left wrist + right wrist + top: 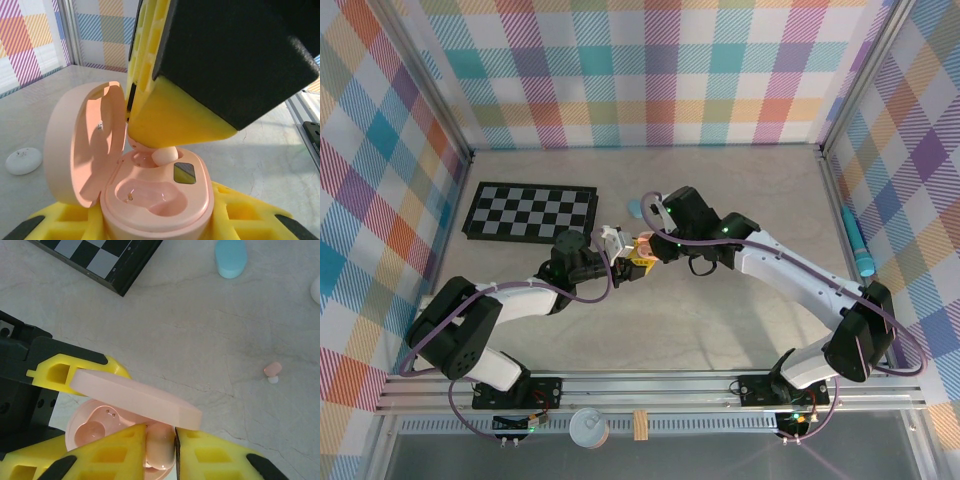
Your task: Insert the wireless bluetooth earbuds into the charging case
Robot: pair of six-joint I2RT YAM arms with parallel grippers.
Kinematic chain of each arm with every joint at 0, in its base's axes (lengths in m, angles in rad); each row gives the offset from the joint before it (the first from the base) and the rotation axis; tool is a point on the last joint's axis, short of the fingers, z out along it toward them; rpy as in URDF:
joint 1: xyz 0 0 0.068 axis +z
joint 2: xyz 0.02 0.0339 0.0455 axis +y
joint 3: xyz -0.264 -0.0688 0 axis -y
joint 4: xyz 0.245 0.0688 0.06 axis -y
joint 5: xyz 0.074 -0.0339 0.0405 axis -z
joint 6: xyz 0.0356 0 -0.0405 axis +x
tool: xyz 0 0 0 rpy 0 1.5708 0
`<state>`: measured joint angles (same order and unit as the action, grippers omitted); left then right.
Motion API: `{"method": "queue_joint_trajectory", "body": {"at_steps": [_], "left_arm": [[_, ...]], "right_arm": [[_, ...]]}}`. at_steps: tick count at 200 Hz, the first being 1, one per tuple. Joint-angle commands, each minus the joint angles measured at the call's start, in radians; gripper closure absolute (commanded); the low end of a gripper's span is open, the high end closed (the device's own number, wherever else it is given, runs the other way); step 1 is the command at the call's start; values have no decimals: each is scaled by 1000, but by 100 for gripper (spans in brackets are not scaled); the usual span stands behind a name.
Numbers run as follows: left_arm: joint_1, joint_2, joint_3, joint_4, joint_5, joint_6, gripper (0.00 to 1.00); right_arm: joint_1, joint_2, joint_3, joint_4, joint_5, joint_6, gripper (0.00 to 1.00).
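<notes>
A pink charging case (157, 200) stands open, lid (82, 142) swung to the back, and my left gripper (155, 222) is shut on its base with yellow fingers (250, 217) on both sides. My right gripper (160, 440) is shut on a pink earbud (160, 450) and hangs directly over the case. The tip of that earbud (166, 155) sits at the far slot; the near slot (150, 192) is empty. From above, both grippers (625, 265) (646, 248) meet mid-table. A second pink earbud (272, 369) lies on the table to the right.
A light blue case (231, 257) lies further back, and a white case (22, 161) sits behind and to the right of the pink one. The checkerboard (530, 212) lies at back left. A teal pen (860, 250) rests by the right wall.
</notes>
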<state>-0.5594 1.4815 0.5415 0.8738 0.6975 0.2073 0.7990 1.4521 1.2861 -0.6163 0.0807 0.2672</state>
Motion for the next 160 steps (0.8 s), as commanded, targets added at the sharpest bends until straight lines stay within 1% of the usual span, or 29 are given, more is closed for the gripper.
{"method": "queue_joint_trajectory", "body": {"at_steps": [1, 116, 127, 143, 160], "left_arm": [[9, -43, 22, 21, 30, 23, 72], [12, -39, 21, 25, 20, 28, 72], [12, -38, 21, 25, 18, 29, 72], [12, -40, 23, 25, 20, 27, 72], [12, -43, 23, 25, 20, 26, 72]], "right_arm": [[8, 14, -16, 31, -27, -22, 78], [16, -21, -3, -44, -15, -108, 79], [18, -18, -4, -45, -24, -113, 78], [19, -14, -4, -44, -39, -110, 73], [20, -12, -3, -43, -45, -103, 72]]}}
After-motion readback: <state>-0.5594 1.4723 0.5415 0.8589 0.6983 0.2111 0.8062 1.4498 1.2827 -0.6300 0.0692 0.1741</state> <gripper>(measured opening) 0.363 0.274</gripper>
